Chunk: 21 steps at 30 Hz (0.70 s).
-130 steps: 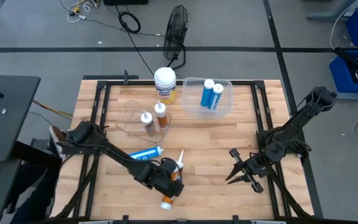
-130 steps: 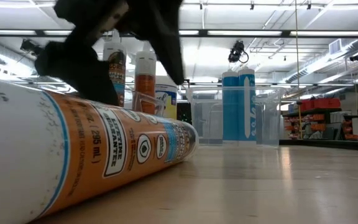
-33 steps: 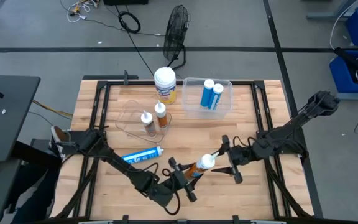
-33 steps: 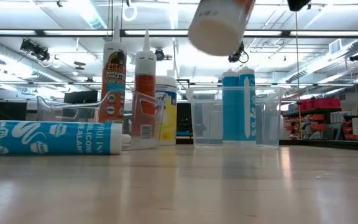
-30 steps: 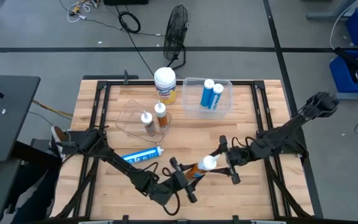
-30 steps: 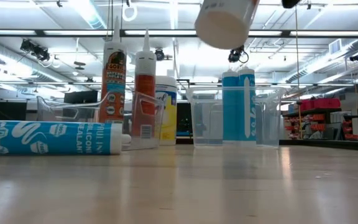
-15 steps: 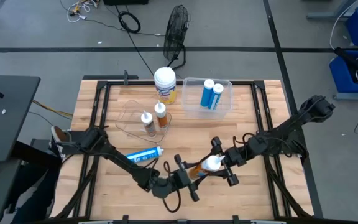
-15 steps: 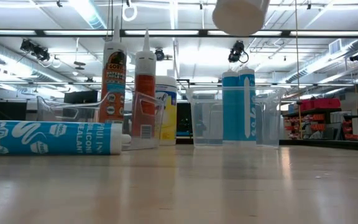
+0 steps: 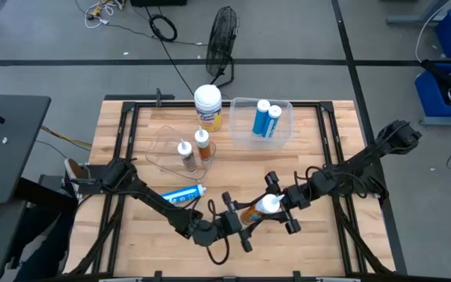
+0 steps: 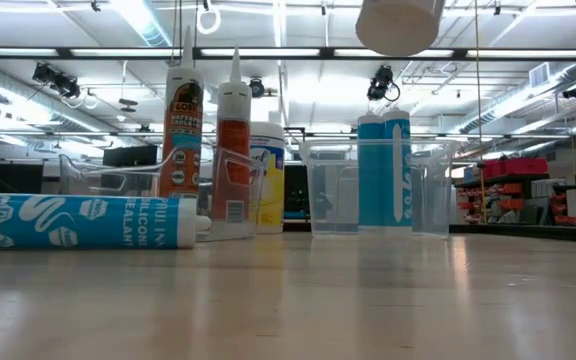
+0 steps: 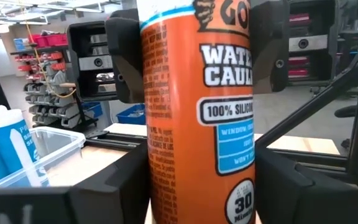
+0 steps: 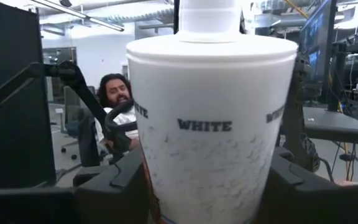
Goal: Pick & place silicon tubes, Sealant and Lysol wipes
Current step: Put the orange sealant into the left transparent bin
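Left wrist view reads "100% SILICONE" on the orange cartridge; left gripper and right gripper both pinch it, above the table's middle; Lysol wipes stand well apart at the back edge.

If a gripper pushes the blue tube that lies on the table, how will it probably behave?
The blue tube lies on its side on the bare wood table, so a sideways push would probably roll it. Its round body looks smooth, so fingers may slip. It seems stiff: in the low view it keeps a straight cylinder shape.
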Available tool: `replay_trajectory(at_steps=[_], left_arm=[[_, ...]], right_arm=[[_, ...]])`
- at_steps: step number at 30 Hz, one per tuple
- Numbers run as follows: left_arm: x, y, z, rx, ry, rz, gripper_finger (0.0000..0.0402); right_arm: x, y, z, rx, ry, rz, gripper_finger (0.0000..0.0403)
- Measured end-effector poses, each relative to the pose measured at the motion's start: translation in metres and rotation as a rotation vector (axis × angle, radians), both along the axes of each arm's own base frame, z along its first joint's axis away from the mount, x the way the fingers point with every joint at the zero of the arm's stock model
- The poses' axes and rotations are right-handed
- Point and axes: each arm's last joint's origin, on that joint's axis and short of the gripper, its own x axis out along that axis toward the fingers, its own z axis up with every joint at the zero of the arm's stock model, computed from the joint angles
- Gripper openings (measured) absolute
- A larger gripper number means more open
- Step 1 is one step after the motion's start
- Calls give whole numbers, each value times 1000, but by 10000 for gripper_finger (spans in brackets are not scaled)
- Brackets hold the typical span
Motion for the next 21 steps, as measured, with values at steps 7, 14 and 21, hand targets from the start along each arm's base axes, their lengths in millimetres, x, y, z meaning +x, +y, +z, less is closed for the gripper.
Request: replay_trajectory(at_steps=[7,14,21], left_arm=[[-3,-5,0,-2,-1,-17,267],[-13,-22,-1,50,36,-5,264],[-36,-44,15,71,31,-1,265]], right_arm=[[-2,0,-2,-15,47,11,201],[1,1,2,-60,141,-3,201],[3,2,-1,-79,215,-8,201]])
